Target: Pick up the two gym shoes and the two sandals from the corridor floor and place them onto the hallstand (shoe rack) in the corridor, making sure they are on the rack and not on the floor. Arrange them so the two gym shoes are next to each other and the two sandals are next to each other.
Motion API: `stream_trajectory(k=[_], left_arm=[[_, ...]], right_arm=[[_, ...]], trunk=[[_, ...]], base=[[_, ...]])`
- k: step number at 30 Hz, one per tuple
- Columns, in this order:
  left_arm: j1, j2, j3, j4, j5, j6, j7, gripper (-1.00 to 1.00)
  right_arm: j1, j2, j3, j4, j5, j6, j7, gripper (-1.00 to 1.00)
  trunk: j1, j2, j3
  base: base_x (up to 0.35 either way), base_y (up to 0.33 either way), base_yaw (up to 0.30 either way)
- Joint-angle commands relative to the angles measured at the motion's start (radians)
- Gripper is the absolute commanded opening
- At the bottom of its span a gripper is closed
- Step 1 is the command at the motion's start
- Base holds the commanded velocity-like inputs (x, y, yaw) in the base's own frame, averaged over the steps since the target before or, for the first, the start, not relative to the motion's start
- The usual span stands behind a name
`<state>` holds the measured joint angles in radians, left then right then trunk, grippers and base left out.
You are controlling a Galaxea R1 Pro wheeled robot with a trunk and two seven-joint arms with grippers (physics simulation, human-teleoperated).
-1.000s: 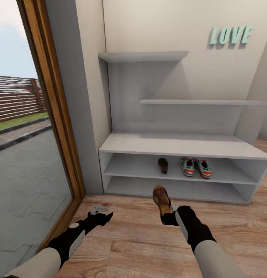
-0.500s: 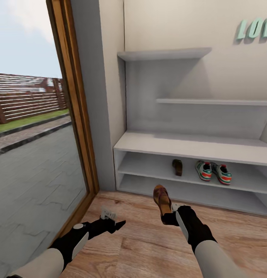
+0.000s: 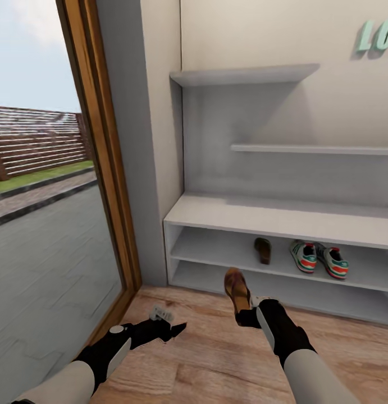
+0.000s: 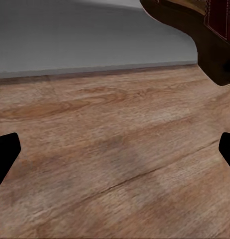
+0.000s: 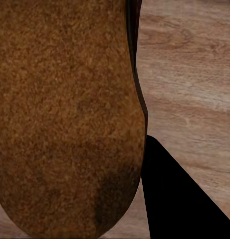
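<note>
The right gripper is holding a sandal and should be setting it gently at 9 o'clock of the other sandal on the hallstand; the left gripper is wide open.

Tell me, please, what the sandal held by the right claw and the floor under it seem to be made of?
The held sandal looks like leather: its broad brown face has a grainy, matte, suede-like texture, with a darker rim. The corridor floor looks like wood planks, or a wood-look laminate: light brown, with grain lines and plank seams, and a low sheen.
</note>
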<state>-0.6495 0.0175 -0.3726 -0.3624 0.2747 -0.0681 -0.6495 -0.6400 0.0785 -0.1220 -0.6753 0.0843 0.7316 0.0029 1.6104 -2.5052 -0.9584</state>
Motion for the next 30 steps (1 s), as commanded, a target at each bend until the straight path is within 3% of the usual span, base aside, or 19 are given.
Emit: stream_trajectory(k=[1,13,30], left_arm=[[-0.001,-0.001,-0.007,0.001,0.005,-0.007,0.001,1.0],[-0.001,-0.008,-0.008,0.001,0.005,-0.007,0.0,1.0],[-0.001,-0.009,-0.008,0.001,0.005,-0.007,0.001,1.0]], right_arm=[[0.0,0.001,-0.006,-0.001,0.004,0.005,0.002,-1.0],[0.0,0.0,-0.01,-0.001,-0.001,0.004,0.0,-1.0],[0.0,0.0,-0.01,-0.001,-0.001,0.004,0.001,-1.0]], trunk=[[0.0,0.0,-0.001],[0.0,0.0,-0.001],[0.0,0.0,-0.001]], base=[[0.345,0.0,0.0],[0.346,-0.018,0.0],[0.292,-0.21,0.0]])
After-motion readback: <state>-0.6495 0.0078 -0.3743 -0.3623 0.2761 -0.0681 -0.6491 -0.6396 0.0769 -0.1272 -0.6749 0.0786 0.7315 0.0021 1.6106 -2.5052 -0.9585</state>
